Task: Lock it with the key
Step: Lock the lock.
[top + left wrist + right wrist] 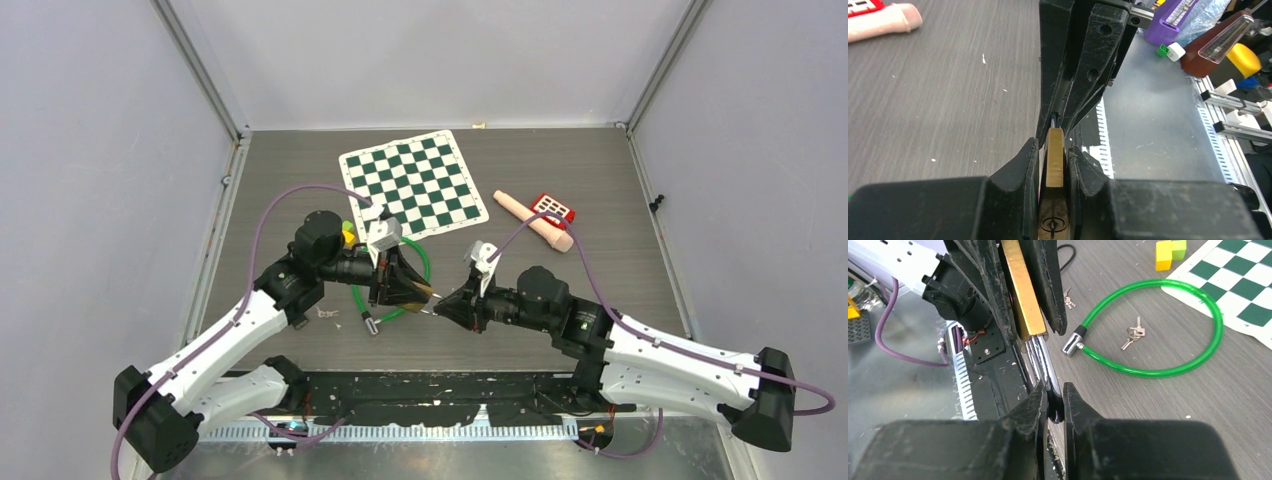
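The left gripper (1054, 151) is clamped on the brass body of a padlock (1054, 165), which is held between the two arms over the near middle of the table. A ringed keyhole is seen on its end face. The chrome shackle (1040, 360) is pinched in the closed right gripper (1054, 396). A bunch of keys (1133, 333) is lying inside the loop of a green cable lock (1168, 371) on the grey wood-grain table (560, 170). Print on the red calculator (552, 208) is too small to be read. The table is enclosed by pale walls.
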You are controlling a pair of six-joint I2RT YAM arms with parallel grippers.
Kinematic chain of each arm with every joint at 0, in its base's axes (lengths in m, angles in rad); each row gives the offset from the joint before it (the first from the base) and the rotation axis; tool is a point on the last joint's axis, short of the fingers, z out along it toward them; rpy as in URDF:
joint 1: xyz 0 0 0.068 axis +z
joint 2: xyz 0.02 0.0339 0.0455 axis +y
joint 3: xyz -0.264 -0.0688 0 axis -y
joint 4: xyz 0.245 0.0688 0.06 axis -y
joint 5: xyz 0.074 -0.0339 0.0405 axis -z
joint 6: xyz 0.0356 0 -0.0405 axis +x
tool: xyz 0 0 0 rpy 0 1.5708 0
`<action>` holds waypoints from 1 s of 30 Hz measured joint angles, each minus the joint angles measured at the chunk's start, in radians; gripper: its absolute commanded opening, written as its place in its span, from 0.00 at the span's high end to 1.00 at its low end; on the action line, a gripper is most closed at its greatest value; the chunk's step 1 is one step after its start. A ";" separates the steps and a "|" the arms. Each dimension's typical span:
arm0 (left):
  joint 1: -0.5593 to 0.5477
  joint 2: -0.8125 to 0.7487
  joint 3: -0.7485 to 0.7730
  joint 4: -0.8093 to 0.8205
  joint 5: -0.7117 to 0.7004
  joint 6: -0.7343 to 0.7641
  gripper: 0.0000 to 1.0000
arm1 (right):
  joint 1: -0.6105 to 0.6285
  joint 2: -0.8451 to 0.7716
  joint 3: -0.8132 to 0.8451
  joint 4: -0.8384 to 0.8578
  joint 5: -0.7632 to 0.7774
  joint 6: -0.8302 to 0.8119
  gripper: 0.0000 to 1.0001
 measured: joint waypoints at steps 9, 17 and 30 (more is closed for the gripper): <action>-0.032 -0.026 0.031 0.079 -0.146 -0.007 0.22 | 0.037 -0.156 0.012 -0.080 0.173 -0.064 0.95; -0.032 -0.027 0.090 0.113 -0.232 -0.008 0.19 | 0.036 -0.165 0.065 -0.294 0.275 -0.196 0.95; -0.067 0.127 0.091 0.130 -0.069 0.023 0.26 | 0.036 -0.124 0.274 -0.442 0.185 -0.277 0.95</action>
